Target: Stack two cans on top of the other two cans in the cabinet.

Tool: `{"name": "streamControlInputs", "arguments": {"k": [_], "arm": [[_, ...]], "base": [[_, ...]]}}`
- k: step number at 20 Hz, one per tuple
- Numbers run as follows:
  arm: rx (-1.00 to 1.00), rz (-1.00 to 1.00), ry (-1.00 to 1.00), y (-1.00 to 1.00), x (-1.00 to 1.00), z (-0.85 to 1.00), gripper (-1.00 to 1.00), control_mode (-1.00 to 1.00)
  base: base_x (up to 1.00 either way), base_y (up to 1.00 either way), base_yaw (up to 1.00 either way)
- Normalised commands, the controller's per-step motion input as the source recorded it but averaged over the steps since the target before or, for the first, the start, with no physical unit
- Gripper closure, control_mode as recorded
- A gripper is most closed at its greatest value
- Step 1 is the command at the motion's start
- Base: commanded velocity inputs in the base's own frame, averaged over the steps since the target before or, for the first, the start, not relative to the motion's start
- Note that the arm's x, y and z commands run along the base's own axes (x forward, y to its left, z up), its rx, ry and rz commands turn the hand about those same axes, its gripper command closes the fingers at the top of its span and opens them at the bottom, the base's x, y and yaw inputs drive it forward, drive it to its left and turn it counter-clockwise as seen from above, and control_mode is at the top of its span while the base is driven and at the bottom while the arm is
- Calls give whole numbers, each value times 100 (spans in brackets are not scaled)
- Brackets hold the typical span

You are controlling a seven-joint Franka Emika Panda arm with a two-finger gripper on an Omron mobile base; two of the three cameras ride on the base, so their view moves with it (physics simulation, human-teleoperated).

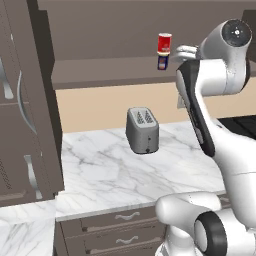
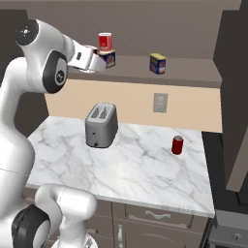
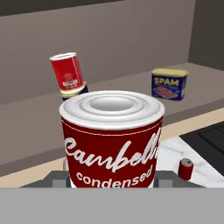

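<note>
the gripper (image 3: 112,180) is closed on a red-and-white soup can (image 3: 112,138), upright between its jaws. below, at 4 o'clock in the hand view, a small red can (image 2: 178,145) stands on the marble surface (image 2: 131,167), well apart from the toaster (image 2: 100,125). farther, on the cabinet (image 2: 189,72) shelf, a red can (image 2: 105,41) sits stacked on a blue tin (image 2: 108,58); the second blue tin (image 2: 157,63) stands alone at 3 o'clock from it.

A glossy white arm (image 1: 225,150) of rounded segments with dark joint bands.
</note>
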Motion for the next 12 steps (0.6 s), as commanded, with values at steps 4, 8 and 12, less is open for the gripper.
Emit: {"name": "streamControlInputs", "arguments": {"k": [4, 8, 12], "arm": [[0, 0, -7, -36, -3, 0, 100, -100], [-1, 0, -8, -37, 0, 0, 100, -100], [-3, 1, -3, -37, 0, 0, 100, -100]], "base": [[0, 0, 0], [0, 0, 0], [0, 0, 0]]}}
